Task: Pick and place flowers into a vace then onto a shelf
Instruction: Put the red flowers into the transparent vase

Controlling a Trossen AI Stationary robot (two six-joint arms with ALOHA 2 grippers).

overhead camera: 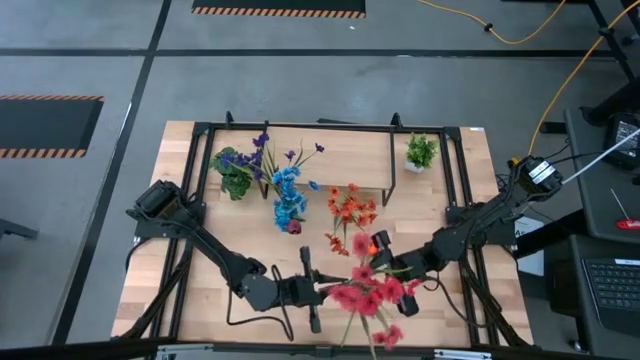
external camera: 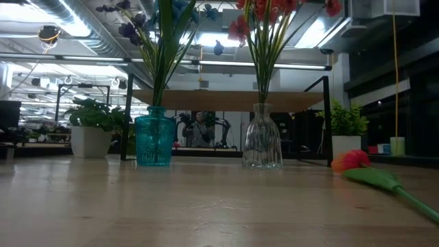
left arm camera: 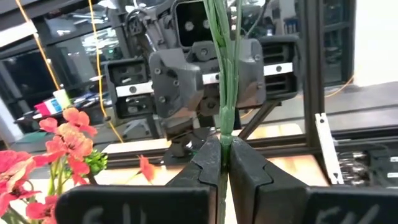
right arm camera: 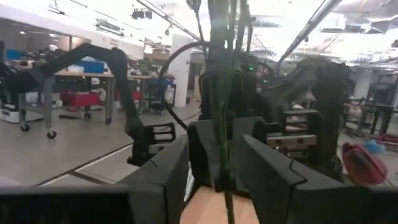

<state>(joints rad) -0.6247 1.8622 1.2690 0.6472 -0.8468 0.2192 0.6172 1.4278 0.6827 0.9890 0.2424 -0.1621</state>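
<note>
A spray of red flowers [overhead camera: 370, 295] hangs above the table's near edge between my two grippers. My left gripper [overhead camera: 330, 290] is shut on its green stems [left arm camera: 224, 93]. My right gripper [overhead camera: 402, 268] faces it, open, with the stems [right arm camera: 225, 112] passing between its fingers; I see no touch. A blue vase [external camera: 152, 140] holds blue and purple flowers [overhead camera: 288, 190]. A clear vase [external camera: 262, 144] holds orange flowers [overhead camera: 350, 208]. An orange bud [external camera: 351, 160] lies flat on the table. Behind the vases stands the shelf [overhead camera: 330, 150]. My left gripper pinches the bunched green stems [left arm camera: 224, 127] between its two fingertips. The fingers [left arm camera: 249, 177] come in level and lie across the stems. The spray is lifted clear of the table, and its stems run straight up past the fingers in the wrist view.
Two leafy potted plants stand at the back, one at the left [overhead camera: 235, 178] and one on the right [overhead camera: 421, 152]. The black frame [overhead camera: 460, 170] of the rig runs along the table's sides. Bare wood [external camera: 206, 206] lies in front of the vases.
</note>
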